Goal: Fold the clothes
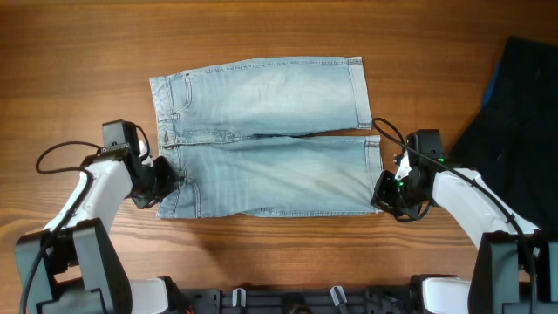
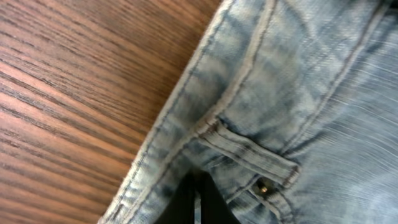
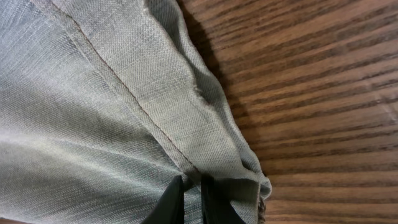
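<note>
Overhead, shorts [image 1: 261, 139] lie between left hand [image 1: 171, 180] and right hand [image 1: 382, 194], each clamping a corner.

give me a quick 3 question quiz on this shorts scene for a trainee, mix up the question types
1. True or false: the denim shorts lie spread flat on the table, with the waistband toward the left arm.
2. Where does the right gripper grip the shorts? A) the near leg's hem corner B) a belt loop C) the far leg's hem
3. Fill in: the dark cloth lies at the table's far ___ side.

Key: 1 true; 2 A; 3 right
</note>
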### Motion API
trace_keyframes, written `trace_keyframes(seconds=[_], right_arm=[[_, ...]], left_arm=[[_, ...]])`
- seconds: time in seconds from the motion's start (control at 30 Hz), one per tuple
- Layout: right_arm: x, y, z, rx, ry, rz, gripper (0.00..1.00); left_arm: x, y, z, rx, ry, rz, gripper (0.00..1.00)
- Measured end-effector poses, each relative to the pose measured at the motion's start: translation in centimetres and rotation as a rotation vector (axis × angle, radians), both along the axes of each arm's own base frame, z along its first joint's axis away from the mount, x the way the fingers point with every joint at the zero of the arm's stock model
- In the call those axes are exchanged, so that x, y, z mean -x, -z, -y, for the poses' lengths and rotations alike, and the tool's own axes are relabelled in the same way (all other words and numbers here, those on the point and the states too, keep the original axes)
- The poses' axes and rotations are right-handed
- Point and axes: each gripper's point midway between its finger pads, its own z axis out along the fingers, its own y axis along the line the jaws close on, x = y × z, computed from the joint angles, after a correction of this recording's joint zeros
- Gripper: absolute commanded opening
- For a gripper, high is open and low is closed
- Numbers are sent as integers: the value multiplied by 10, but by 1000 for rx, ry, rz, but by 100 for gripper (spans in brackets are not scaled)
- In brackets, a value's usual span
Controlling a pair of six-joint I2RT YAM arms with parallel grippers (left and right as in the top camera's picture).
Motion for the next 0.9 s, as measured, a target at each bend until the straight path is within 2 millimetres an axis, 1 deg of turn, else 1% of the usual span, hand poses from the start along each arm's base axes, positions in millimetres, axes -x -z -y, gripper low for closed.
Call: trace_keyframes(seconds=[0.13, 0.23, 0.3, 0.33, 0.4, 0.43, 0.5, 0.53, 0.6, 0.63, 0.67, 0.7, 0.77, 0.8, 0.83, 0.9], right_arm=[[-1, 0, 0, 0, 7, 1, 11], [-1, 0, 0, 0, 7, 1, 11], [-1, 0, 0, 0, 7, 1, 11], [-1, 0, 0, 0, 7, 1, 11], [-1, 0, 0, 0, 7, 1, 12], [-1, 0, 0, 0, 7, 1, 17], [-1, 0, 0, -2, 10, 1, 19], [-2, 0, -1, -7, 8, 5, 18], [-3, -1, -2, -10, 6, 10, 18], [-2, -1, -2, -12, -3, 12, 21], [-3, -1, -2, -11, -16, 17, 26], [-3, -3, -3, -14, -28, 20, 30], [-11, -12, -2, -8, -44, 43, 38], [-18, -24, -1, -3, -54, 76, 45], [-26, -35, -1, 0, -63, 116, 50], [-37, -59, -1, 4, -70, 184, 59]], left_arm=[[-8, 2, -8, -44, -15, 48, 4], [-26, 0, -17, -76, -45, 121, 4], [-41, -3, -30, -112, -89, 185, 4], [-44, -3, -36, -124, -111, 198, 4], [-42, -3, -45, -130, -151, 191, 4], [-37, -2, -48, -129, -167, 170, 4], [-30, -2, -51, -122, -186, 132, 6], [-26, -4, -52, -115, -193, 107, 20], [-29, -16, -55, -106, -201, 91, 27], [-27, -23, -55, -93, -206, 67, 30], [-30, -33, -54, -84, -207, 66, 33], [-31, -44, -53, -74, -206, 64, 47], [-33, -64, -50, -58, -201, 75, 87], [-32, -71, -48, -50, -198, 77, 96], [-27, -81, -44, -33, -198, 71, 96], [-20, -94, -37, -3, -198, 70, 96]])
